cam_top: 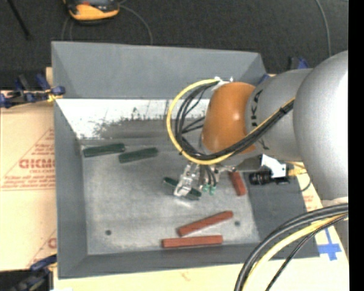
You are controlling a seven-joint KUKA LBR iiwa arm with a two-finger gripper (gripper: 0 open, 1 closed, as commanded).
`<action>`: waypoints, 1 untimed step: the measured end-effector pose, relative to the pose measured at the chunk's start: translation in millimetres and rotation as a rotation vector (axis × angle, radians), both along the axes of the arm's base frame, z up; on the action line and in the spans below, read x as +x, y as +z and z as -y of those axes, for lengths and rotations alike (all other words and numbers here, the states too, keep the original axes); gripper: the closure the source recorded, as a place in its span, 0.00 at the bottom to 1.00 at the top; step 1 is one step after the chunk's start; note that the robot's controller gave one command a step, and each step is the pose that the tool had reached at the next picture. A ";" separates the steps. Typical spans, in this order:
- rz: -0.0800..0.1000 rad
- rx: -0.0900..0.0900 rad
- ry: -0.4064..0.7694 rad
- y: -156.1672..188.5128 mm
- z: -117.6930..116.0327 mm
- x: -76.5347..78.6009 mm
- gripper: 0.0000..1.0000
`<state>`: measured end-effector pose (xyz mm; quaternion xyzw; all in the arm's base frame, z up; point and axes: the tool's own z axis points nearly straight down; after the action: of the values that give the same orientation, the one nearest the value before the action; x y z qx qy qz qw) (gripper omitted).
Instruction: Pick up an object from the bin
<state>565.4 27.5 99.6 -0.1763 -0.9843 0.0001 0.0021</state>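
My gripper hangs low over the middle of the bin floor, just below the orange wrist cover. Its metal fingers stand on a small dark green bar that lies tilted under them; part of the bar is hidden by the fingers. A short red-brown block lies just right of the gripper. In front of it, a red-brown bar lies at a slant.
Two dark green bars lie at the back left of the bin floor. A second red-brown bar lies along the front wall. The arm and its cables cover the bin's right side.
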 end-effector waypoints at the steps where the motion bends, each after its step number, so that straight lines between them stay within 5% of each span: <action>1: 0.001 0.000 0.001 22.4 0.2 0.1 1.00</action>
<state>565.5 27.3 122.0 -0.1759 -0.9844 0.0000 0.0017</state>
